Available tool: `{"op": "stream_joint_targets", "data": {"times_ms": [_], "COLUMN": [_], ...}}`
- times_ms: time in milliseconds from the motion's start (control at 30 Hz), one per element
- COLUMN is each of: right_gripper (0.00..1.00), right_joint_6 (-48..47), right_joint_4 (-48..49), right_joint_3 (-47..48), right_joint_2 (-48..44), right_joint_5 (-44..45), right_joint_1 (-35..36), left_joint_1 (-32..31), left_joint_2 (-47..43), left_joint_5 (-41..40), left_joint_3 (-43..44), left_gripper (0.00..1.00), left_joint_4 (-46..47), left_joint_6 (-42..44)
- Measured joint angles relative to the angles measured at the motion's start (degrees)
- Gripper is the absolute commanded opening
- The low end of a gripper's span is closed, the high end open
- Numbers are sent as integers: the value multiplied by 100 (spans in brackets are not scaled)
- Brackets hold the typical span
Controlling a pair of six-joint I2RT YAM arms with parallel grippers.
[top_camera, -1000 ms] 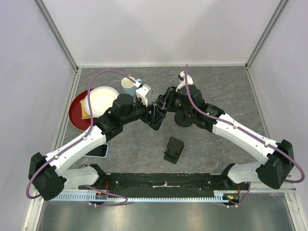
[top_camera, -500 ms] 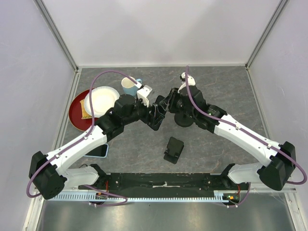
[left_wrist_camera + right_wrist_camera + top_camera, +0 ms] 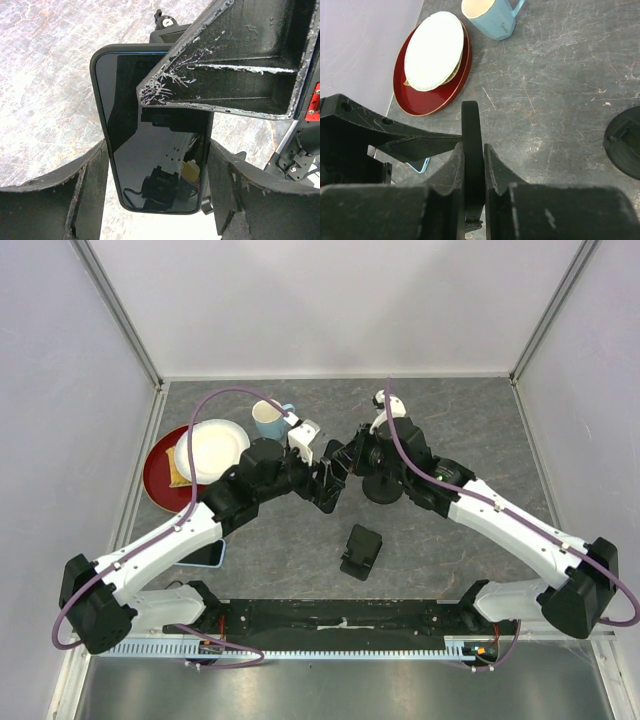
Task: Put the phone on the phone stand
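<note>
1. Here, the phone (image 3: pixel 150 165) hangs in the air beyond the phone stand (image 3: pixel 360 552) and slightly to its left, clear of the bench (image 3: pixel 450 420), where both arms meet.
2. The right fingers (image 3: pixel 495 172) are clamped across its two faces; the right wrist view shows the phone edge-on.
3. The left fingers (image 3: pixel 90 175) flank its long edges closely; whether they press on them cannot be told.
4. Judged step: a hand-over before the carry. One grip should be secure before the other lets go, or the phone may drop.
5. The stand sits nearer the arm bases than the phone. The phone should probably come down lower edge first into the stand's lip, and be released only once it leans back.
</note>
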Motion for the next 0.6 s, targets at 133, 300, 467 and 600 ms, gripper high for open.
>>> {"op": "stream_joint_targets", "data": {"times_ms": [133,300,467,600], "right_gripper": [0,0,0,0], "right_joint_6": [-136,-573,-994,-1200], "right_joint_4": [109,63,-85,-350], "right_joint_3": [-306,-841,-1021,-1027], "right_joint_2": [-420,-1576,-2844,-3499], "right_joint_5": [269,1163,2275,3250], "right_joint_1": [66,50,39,33], "left_joint_1": [-87,-149,-149,-149], "left_joint_2": [-85,-538,-463,382], "left_joint_5": [48,101,109,131], "left_joint_3": [17,-90,-70,387], "left_gripper": [90,90,78,69], "left_joint_4": [13,286,540,348], "left_joint_6": [-2,0,0,-20]}}
